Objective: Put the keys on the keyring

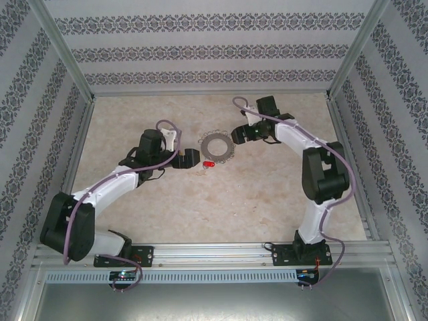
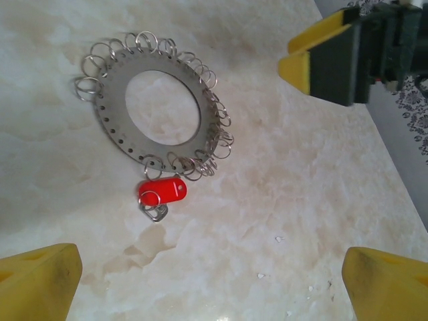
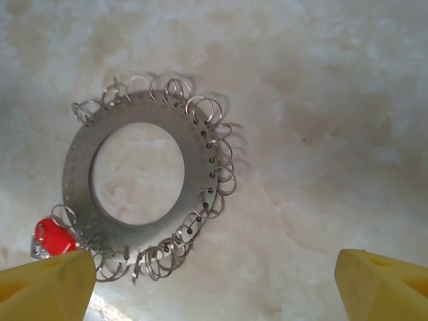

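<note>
Key (image 2: 162, 192) just beside keyring (image 2: 112, 100)

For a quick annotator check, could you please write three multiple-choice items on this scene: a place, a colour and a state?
1. Relative to the keyring, the red key lies: A in its hole; B on the table just outside its wire fringe; C on its metal band.
2. The fingertips of the left gripper are: A yellow; B blue; C grey.
3. The left gripper is: A shut on the key; B shut on the keyring; C open, empty.
Answers: B, it rests on marble beside the loops; A, both tips show yellow; C, fingers wide apart, nothing between.
</note>
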`<state>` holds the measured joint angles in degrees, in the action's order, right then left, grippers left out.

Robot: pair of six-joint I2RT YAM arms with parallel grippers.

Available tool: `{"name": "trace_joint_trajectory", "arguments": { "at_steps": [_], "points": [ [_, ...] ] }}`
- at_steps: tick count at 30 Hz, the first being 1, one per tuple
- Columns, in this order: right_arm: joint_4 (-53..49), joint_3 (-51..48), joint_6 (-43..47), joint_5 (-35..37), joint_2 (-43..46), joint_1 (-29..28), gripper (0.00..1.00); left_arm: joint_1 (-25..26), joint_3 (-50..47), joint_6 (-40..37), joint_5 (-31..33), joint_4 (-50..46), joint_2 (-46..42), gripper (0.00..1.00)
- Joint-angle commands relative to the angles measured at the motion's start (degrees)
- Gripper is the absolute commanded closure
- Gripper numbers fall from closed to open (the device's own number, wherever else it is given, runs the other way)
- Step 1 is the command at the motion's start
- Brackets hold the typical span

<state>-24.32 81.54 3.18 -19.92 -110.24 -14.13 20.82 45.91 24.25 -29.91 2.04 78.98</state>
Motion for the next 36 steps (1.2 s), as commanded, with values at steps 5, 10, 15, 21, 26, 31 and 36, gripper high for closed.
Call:
{"name": "trace_joint_trajectory", "arguments": {
  "at_steps": [5, 10, 15, 21, 26, 31, 36],
  "points": [
    [-8.2, 10.3, 2.7, -2.8, -8.3, 0.0, 0.3, 0.8, 4.9, -3.2, -2.8, 1.7, 4.4, 0.0],
    [-12.7, 17.8, 3.3, -2.8, -14.0, -0.2, 0.36, 0.8, 6.6, -3.5, -2.9, 1.5, 6.6, 0.04],
    [-15.5, 21.3, 3.2, -2.1, -16.5, -0.3, 0.41, 0.7, 8.1, -4.0, -3.4, 0.8, 7.5, 0.11],
    [-18.4, 23.0, 4.0, -2.1, -18.1, -0.3, 0.44, 0.7, 7.8, -4.5, -3.2, 1.5, 7.4, 0.12],
    [-21.4, 25.4, 5.0, -1.6, -20.3, -0.6, 0.49, 0.7, 7.6, -4.8, -3.4, 1.4, 7.4, 0.12],
    [-23.0, 26.7, 5.5, -1.2, -21.3, -1.1, 0.51, 0.8, 7.4, -5.1, -3.5, 1.5, 7.0, 0.11],
    [-25.5, 30.0, 6.0, -0.8, -23.3, -1.7, 0.51, 0.8, 7.2, -5.2, -3.5, 1.6, 6.5, 0.11]
  ]
}}
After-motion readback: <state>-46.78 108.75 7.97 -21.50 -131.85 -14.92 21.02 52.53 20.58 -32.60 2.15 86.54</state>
